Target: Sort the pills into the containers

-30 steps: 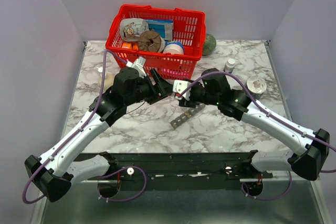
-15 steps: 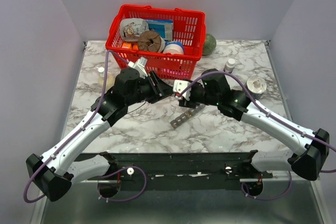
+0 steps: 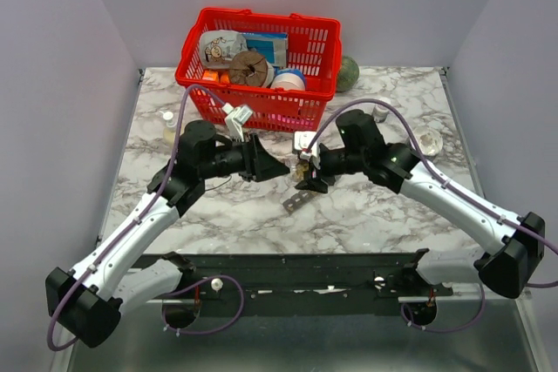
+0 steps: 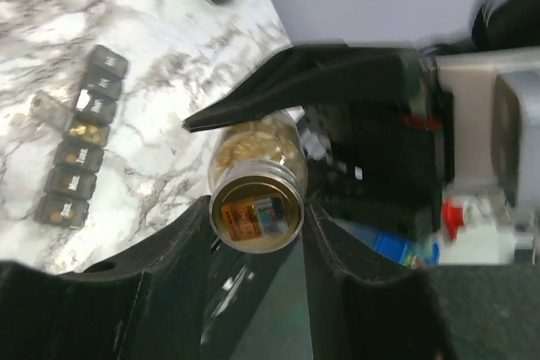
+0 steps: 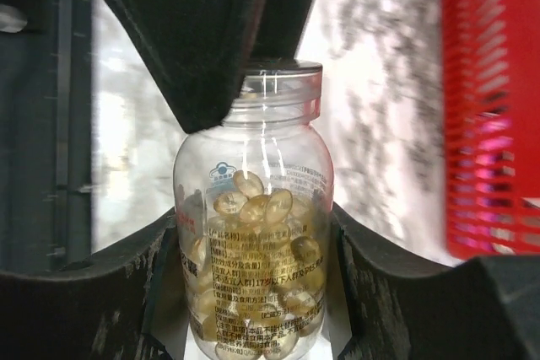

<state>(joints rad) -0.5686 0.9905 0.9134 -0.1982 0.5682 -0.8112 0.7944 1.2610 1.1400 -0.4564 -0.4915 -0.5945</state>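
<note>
Left tool [image 3: 281, 168]: it has closed in from wide, and its fingers now hug the top end of the pill bottle [image 4: 257, 208].
Right tool [image 3: 305, 173]: half shut around the bottle's body, holding it up.
Containers strip [image 3: 301, 198]: lies on the counter [image 3: 366, 215] just under both tools.
Meaning: twisting off the cap looks next.

Now the left gripper [image 3: 282, 169] has closed onto the pill bottle [image 4: 256, 208]. It and the right gripper [image 3: 307, 173] dropped nearer the containers [image 3: 296, 201].
</note>
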